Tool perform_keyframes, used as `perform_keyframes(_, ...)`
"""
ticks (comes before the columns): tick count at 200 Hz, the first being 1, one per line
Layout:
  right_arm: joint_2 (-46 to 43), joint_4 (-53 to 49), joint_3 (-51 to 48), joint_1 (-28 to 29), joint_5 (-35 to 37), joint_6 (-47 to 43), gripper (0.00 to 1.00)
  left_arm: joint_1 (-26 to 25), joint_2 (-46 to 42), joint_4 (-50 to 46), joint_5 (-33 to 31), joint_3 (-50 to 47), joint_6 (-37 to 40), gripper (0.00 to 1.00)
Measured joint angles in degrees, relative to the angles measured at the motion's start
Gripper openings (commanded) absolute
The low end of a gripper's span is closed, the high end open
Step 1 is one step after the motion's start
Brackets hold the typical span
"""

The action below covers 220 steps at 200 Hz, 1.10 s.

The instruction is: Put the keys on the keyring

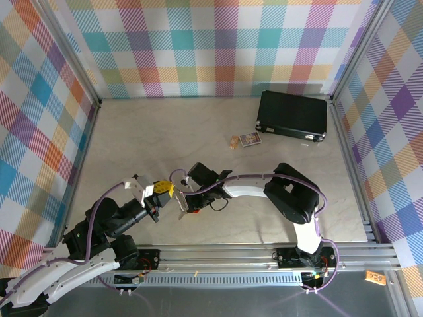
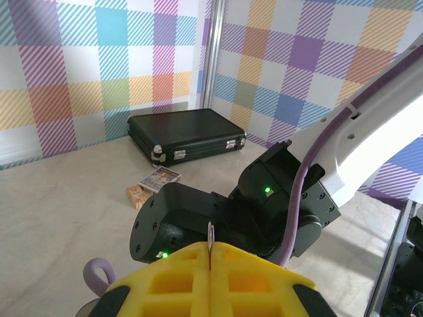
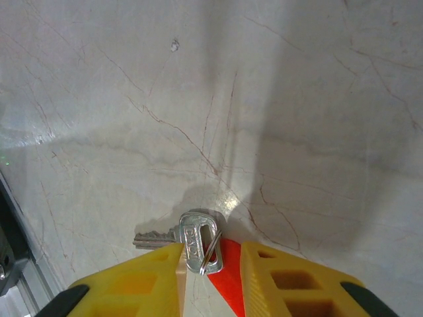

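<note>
My left gripper (image 1: 165, 189) hovers over the table's near middle, its yellow fingers (image 2: 165, 284) shut on a thin silver sliver seen edge-on, the keyring (image 2: 210, 232); most of the loop is hidden. Right next to it, my right gripper (image 1: 187, 200) points mostly down at the table. In the right wrist view the grey key (image 3: 197, 239), with a small split ring and its red tag (image 3: 228, 274), sits between the right gripper's (image 3: 211, 264) narrowly parted fingers. The key's head is against one pad and the tag against the other, just above the marble tabletop.
A black case (image 1: 293, 113) lies at the back right, with small printed cards (image 1: 246, 140) in front of it. The right arm's black wrist (image 2: 264, 211) looms close ahead of the left gripper. Checked walls enclose three sides, and a metal rail (image 1: 264, 251) runs along the near edge.
</note>
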Motion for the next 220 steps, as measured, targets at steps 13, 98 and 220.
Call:
perform_keyframes(13, 0.3, 0.0, 0.4, 0.0, 0.0, 0.0, 0.23, 0.0, 0.0, 0.0, 0.0, 0.0, 0.0, 0.0)
perform_keyframes(98, 0.7, -0.2, 0.5, 0.0, 0.2, -0.2, 0.09, 0.0, 0.0, 0.0, 0.0, -0.1, -0.1, 0.0)
perform_keyframes(220, -13.5, 2.1, -11.0, 0.3, 5.0, -2.7, 0.0, 0.0, 0.1, 0.2, 0.4, -0.1, -0.2, 0.0)
